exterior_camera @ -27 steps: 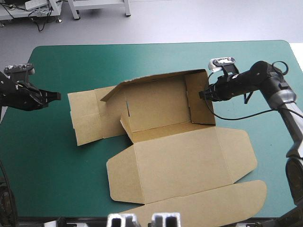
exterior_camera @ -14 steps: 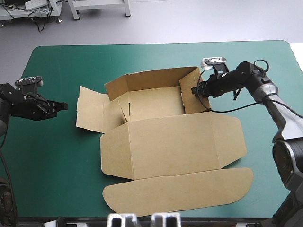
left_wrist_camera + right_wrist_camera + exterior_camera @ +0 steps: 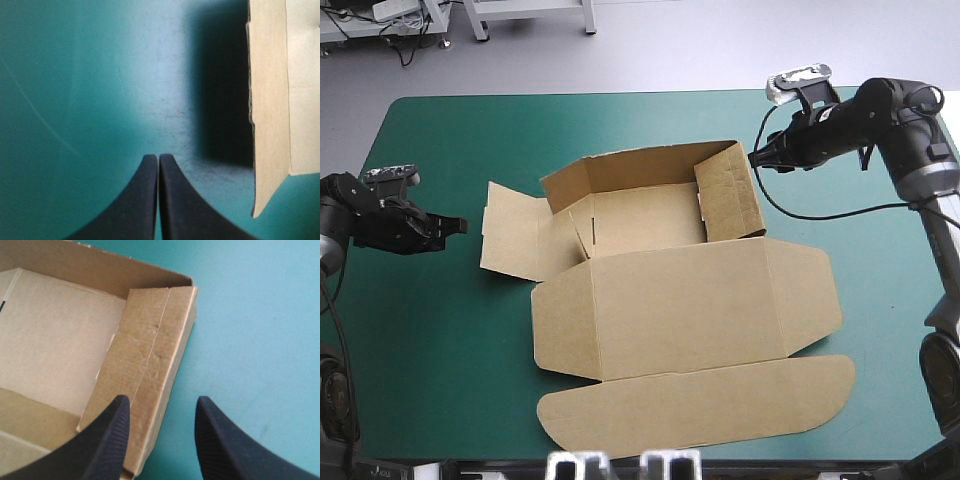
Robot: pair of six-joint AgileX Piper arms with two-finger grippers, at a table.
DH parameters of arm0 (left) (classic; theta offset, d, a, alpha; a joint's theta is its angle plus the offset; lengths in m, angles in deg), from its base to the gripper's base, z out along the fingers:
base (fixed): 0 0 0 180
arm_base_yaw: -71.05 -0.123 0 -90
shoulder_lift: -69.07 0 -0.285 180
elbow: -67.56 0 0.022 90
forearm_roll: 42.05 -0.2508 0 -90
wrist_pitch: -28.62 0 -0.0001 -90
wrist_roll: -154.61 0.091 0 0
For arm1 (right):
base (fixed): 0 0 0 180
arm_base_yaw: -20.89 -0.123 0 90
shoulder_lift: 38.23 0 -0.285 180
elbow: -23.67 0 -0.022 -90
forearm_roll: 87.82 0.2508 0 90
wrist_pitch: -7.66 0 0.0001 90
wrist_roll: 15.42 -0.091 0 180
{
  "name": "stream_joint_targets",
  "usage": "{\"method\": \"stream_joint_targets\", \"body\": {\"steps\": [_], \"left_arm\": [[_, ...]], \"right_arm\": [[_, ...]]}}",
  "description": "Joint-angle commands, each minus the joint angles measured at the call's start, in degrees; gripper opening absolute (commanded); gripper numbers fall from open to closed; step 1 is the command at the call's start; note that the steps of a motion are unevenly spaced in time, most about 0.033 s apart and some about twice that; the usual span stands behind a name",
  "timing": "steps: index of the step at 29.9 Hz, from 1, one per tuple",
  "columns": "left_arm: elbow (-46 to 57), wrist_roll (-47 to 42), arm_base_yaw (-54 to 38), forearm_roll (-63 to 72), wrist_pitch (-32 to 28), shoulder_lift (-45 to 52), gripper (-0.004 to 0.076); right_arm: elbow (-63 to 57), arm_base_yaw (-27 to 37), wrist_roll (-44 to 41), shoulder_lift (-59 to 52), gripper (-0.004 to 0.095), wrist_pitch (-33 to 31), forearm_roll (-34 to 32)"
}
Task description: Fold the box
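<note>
Half-made box (image 3: pixel 650 215) in the middle of the table (image 3: pixel 440 340).
The box has its 12 and 3 o'clock walls (image 3: pixel 732 195) up; the 9 o'clock flap (image 3: pixel 512 240) and 6 o'clock lid (image 3: pixel 690 310) lie flat. The right gripper (image 3: pixel 756 158), at 3 o'clock, is spread apart, holding nothing. The left gripper (image 3: pixel 455 226), at 9 o'clock, is pinched together, empty. I cannot see if the walls are tucked.

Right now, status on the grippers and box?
Left gripper shut, short of the left flap. Right gripper open, beside the raised right wall. Box part-folded, lid flat. Nothing in the way.
</note>
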Motion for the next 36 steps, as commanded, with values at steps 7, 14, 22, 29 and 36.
{"method": "stream_joint_targets", "body": {"steps": [7, 14, 22, 29, 36], "left_arm": [[-4.23, 0.32, -2.66, 8.28, 0.17, 1.01, -0.0003], [-4.23, 0.74, -2.85, 11.09, 4.44, 1.01, -0.0003], [-4.23, 0.74, -2.85, 13.14, 3.76, 1.01, -0.0004], [-4.23, 0.88, -2.85, 13.5, 4.01, 1.01, -0.0009], [-4.23, 6.57, -7.03, 20.53, -1.34, 1.01, -0.0008]], "right_arm": [[-0.68, -0.16, -2.59, -2.53, 0.0401, -2.66, 2.04], [-0.78, -0.16, -0.24, 4.56, 0.0401, 1.04, 3.54], [-0.78, -0.16, 2.6, 12.49, 0.0401, 1.04, 7.81], [-0.67, -0.16, 2.25, 15.29, 0.0223, 0.05, 11.33], [-0.56, -0.16, 0.12, 13.7, -0.0017, -2.39, 12.17]]}}
